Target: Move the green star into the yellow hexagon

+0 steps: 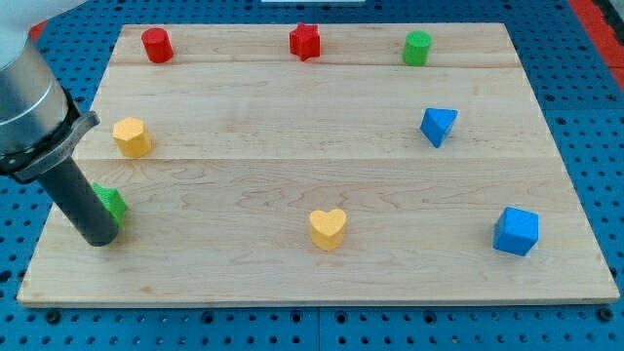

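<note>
arm: grey cylindrical xArm6 housing enters from the view's 10 o'clock corner, leaning toward 5 o'clock | rod: straight dark metal rod runs down from the housing | tip: my tip (100,240) rests low at the view's 8 o'clock side

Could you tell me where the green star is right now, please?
The green star sits near the board's left edge, below the yellow hexagon, partly hidden behind my tip.
</note>
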